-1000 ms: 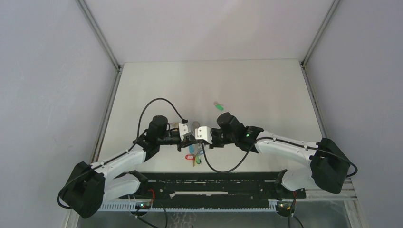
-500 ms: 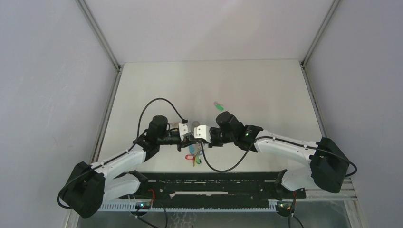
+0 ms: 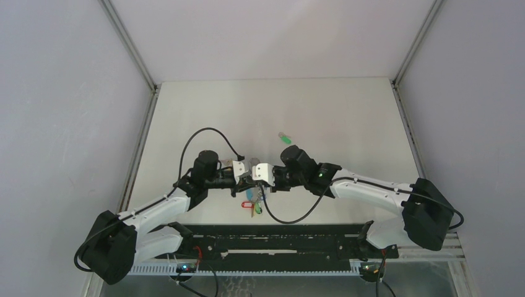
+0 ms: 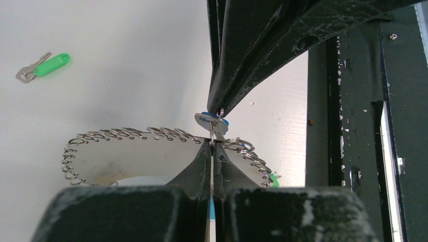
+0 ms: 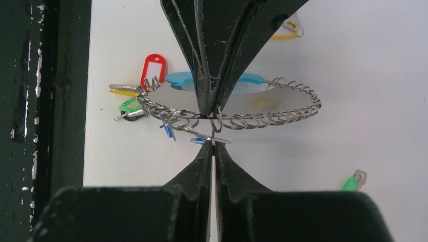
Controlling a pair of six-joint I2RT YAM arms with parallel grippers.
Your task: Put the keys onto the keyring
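Evidently light, thin and springy, the keyring (image 5: 262, 118) hangs above the bench (image 5: 353, 75) with the left end effector (image 4: 211, 147) clamped shut on its wire, which may twist, while the right end effector (image 5: 213, 145), also shut, pinches the slippery blue key (image 4: 208, 119), best gripped at its head

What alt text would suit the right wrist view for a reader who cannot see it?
Two shut pincers meet tip to tip over a table: the right pincer, from below, pinches a blue-headed key; the left pincer, from above, pinches the wire keyring. A red tag sits at the keyring's left end, and a green-headed key lies apart at lower right.
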